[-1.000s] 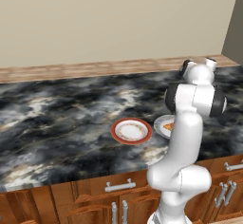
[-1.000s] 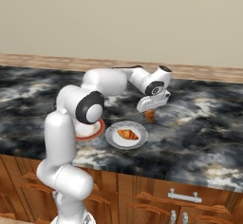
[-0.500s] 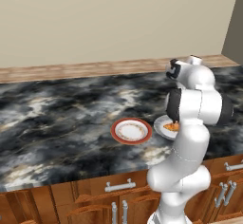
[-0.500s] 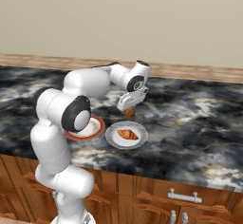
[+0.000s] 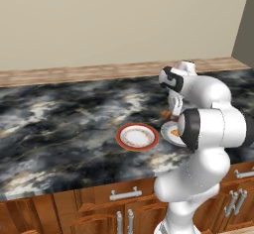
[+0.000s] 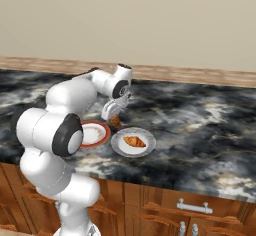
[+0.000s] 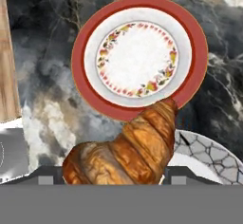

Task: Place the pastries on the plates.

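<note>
handling: the dark brown croissant [image 7: 124,154] looks light and flaky to me, so probably crushable at the tips. I'd say a gentle hold across the fat middle is the safe bet.

grip: gripper [image 6: 113,118] is clamped on that croissant. In the hand view the pastry sits bottom centre, right where the fingertips are, covering them.

looks: ridged crescent, glossy brown crust, darker in the creases, one horn pointing up toward the red-rimmed plate [image 7: 140,57].

where: held above the table [image 6: 200,130], between the two plates in the right base view, just left of centre. It's not over the red rim's middle yet.

red plate: red-orange rim, white centre with a little flower ring, nothing on it. Upper centre of the hand view.

other plate: pale grey-white plate [image 6: 120,143] already carries the golden-orange pastry [image 6: 134,141], centre of the right base view. A crackle-patterned edge of it shows lower right in the hand view.

next: my guess, ease it over the red plate's middle, go low, let go softly.
</note>
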Motion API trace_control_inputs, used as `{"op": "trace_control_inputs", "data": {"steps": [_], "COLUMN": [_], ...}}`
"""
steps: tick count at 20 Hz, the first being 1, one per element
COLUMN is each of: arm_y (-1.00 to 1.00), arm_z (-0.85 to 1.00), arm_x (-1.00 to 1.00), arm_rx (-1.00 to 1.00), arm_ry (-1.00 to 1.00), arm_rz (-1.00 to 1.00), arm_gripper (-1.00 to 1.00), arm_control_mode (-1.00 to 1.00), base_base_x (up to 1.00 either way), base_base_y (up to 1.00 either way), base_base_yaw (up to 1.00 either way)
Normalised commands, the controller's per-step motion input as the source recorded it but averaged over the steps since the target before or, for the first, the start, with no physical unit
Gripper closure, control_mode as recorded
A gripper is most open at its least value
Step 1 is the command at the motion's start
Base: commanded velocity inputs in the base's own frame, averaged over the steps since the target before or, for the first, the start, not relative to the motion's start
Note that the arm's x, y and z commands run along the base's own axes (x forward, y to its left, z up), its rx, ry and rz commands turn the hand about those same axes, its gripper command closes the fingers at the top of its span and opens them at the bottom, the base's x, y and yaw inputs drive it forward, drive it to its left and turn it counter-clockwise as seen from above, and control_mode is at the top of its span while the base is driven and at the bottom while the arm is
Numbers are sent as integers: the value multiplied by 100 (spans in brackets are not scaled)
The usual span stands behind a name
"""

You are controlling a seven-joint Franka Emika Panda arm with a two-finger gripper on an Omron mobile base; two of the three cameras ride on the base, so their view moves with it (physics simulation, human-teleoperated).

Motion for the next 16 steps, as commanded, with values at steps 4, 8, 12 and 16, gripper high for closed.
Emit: {"op": "trace_control_inputs", "data": {"steps": [4, 8, 12, 16], "arm_y": [73, 66, 48, 27], "arm_z": [18, 6, -1, -18], "arm_x": [-10, -1, 0, 0], "arm_rx": [0, 0, 0, 0], "arm_ry": [4, 8, 3, 0], "arm_rz": [15, 14, 11, 9], "arm_gripper": [100, 100, 100, 100], "arm_control_mode": [-100, -100, -100, -100], "base_base_x": [0, 0, 0, 0], "base_base_y": [0, 0, 0, 0], "base_base_yaw": [0, 0, 0, 0]}}
